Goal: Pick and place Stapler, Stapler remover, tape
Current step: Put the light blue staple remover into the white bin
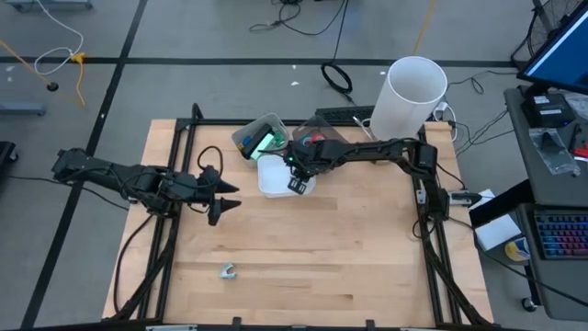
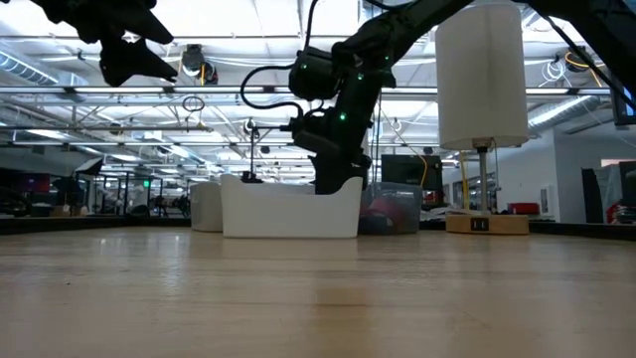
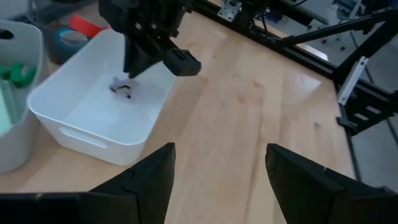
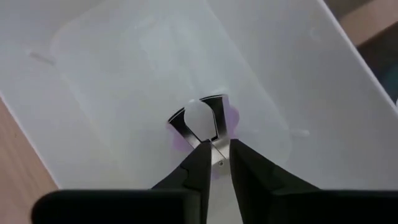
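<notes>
A purple stapler remover (image 4: 199,121) with metal jaws lies on the floor of a white bin (image 1: 272,184) at the table's far middle. My right gripper (image 4: 221,154) reaches down into the bin, its fingers a narrow gap apart around the remover's near end. In the left wrist view the remover (image 3: 123,87) lies just under that gripper (image 3: 134,70). Tape rolls, blue (image 3: 65,40) and red (image 3: 84,25), sit beyond the bin. My left gripper (image 1: 220,198) hangs open over the table's left part, touching nothing. Staplers, one black and one mint, are in the clear tub left of the bin. My right gripper has the remover's metal end (image 4: 217,148) between its fingertips, coming from above and slanting down. Whether the fingers touch it, I cannot tell. The remover rests on the bin's floor.
A clear tub (image 1: 257,138) with green things stands left of the bin. A lamp with a tall white shade (image 1: 413,92) stands at the far right corner. A small grey object (image 1: 228,270) lies near the front edge. Bare wood (image 1: 349,248) spreads across the middle and right.
</notes>
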### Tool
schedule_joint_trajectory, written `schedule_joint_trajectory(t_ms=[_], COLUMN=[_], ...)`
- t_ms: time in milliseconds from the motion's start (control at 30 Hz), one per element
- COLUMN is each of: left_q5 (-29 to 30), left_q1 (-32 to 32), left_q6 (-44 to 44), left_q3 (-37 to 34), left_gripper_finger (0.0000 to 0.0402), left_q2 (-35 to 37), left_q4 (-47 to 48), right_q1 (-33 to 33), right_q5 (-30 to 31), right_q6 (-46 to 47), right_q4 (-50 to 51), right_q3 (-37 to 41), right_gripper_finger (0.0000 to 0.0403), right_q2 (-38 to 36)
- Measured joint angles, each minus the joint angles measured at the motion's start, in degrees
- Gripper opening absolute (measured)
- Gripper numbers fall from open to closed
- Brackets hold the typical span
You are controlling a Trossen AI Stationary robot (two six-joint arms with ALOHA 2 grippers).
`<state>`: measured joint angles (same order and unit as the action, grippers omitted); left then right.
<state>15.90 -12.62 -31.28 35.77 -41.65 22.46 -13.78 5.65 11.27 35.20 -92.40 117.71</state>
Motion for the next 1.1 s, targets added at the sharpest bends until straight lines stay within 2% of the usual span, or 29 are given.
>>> schedule_joint_trajectory(t_ms=[133, 333, 433, 533, 867, 967, 1100], left_q5=[-2.5, -8.7, -12.9, -14.4, -14.4, -14.4, -14.4], left_q1=[0.0, -0.1, -1.3, -4.1, -15.7, -18.3, -21.1], left_q6=[-0.8, -4.2, -5.3, -6.7, -13.6, -17.3, -21.9], left_q3=[0.0, 0.0, 0.0, 0.0, 0.0, 0.0, 0.0], left_gripper_finger=[0.0248, 0.0248, 0.0248, 0.0248, 0.0248, 0.0248, 0.0248], left_q2=[0.0, -0.1, -0.9, -2.7, -13.6, -18.1, -24.0], left_q4=[0.0, 0.0, 1.0, 3.8, 11.9, 12.5, 11.2], right_q1=[0.0, 0.4, 1.8, 4.3, 15.7, 18.2, 20.7], right_q5=[-0.4, -12.9, -14.6, -12.2, 4.8, 7.6, 8.0], right_q6=[3.0, 9.0, 12.0, 12.7, 10.1, 9.5, 8.6], right_q4=[0.0, -0.2, -0.2, -0.8, 0.6, 1.7, 4.1], right_q3=[0.0, -0.1, 0.1, 0.1, 0.0, 0.0, 0.0], right_gripper_finger=[0.0071, 0.0083, 0.0082, 0.0076, 0.0062, 0.0063, 0.0065], right_q2=[-0.1, -3.5, -6.0, -9.5, -20.5, -23.2, -26.7])
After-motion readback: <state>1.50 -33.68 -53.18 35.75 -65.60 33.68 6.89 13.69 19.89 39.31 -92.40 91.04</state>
